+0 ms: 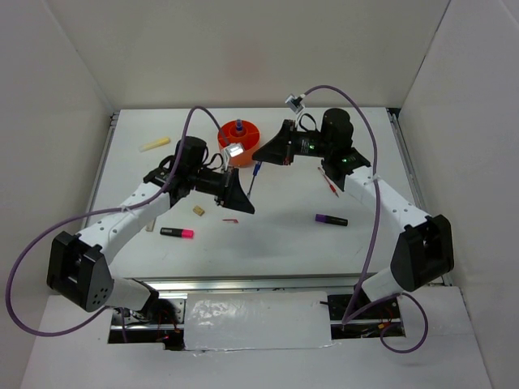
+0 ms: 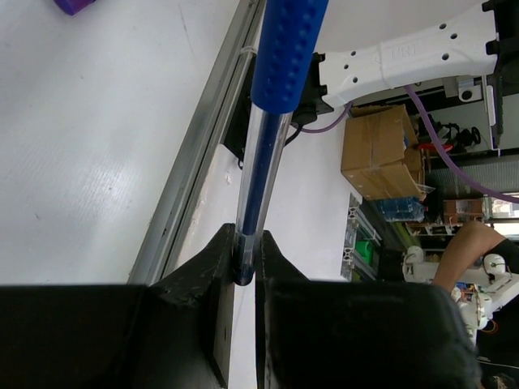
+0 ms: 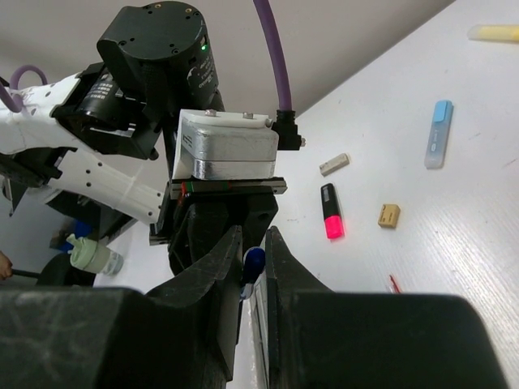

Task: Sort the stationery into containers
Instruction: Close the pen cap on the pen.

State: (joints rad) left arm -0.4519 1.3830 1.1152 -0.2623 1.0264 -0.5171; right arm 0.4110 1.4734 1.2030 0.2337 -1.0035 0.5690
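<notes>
White counter (image 1: 284,235), white walls on three sides. Left hand (image 2: 245,259) is pinching the blue pen (image 1: 255,177) by its clear shaft, held above the counter just in front of the orange pot (image 1: 240,132). Right hand (image 3: 254,243) has its fingers close on either side of the pen's blue end, can't tell if they're clamped. Pink-black highlighter (image 1: 177,232) and purple-black marker (image 1: 331,219) lie on the counter, well apart.

Pot (image 1: 251,134) sits far centre, highlighter (image 1: 177,233) near left, marker (image 1: 331,220) near right.
</notes>
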